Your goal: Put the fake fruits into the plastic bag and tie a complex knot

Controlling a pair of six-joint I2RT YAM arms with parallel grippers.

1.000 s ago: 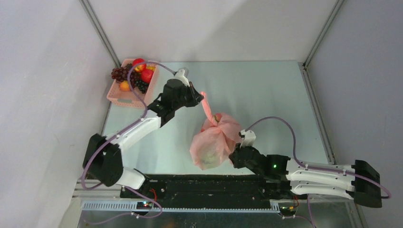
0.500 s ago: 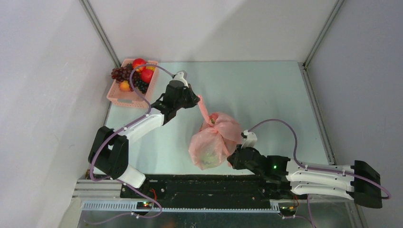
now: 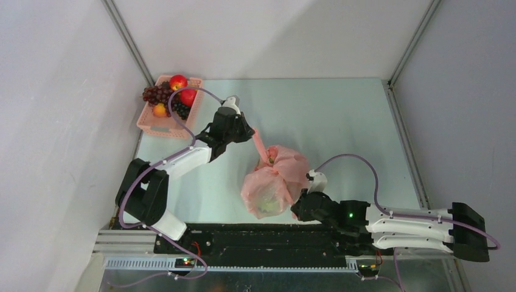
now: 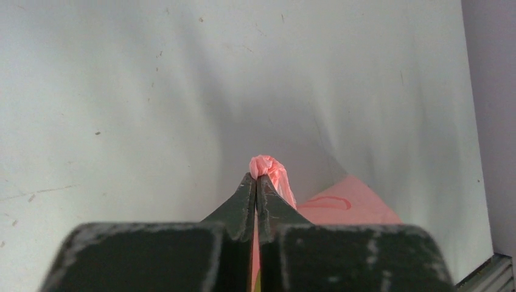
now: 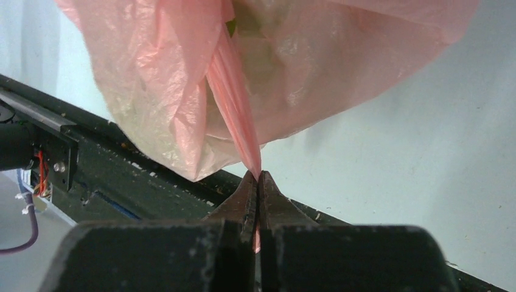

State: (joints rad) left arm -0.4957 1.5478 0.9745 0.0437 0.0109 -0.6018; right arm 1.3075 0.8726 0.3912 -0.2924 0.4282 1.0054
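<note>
Left claw (image 4: pixel 256 178) pinches twisted, translucent pink plastic bag (image 4: pixel 344 205).

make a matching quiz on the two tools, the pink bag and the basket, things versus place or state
Things: 1 left tool; 2 right tool; 3 plastic bag; 4 basket.
Places or states: a far left corner of the table, holding fake fruits; b shut on bag plastic at the near edge; c bulging, mid-table; d shut on a bag strip stretched far-left.
Pairs: 1-d; 2-b; 3-c; 4-a.
</note>
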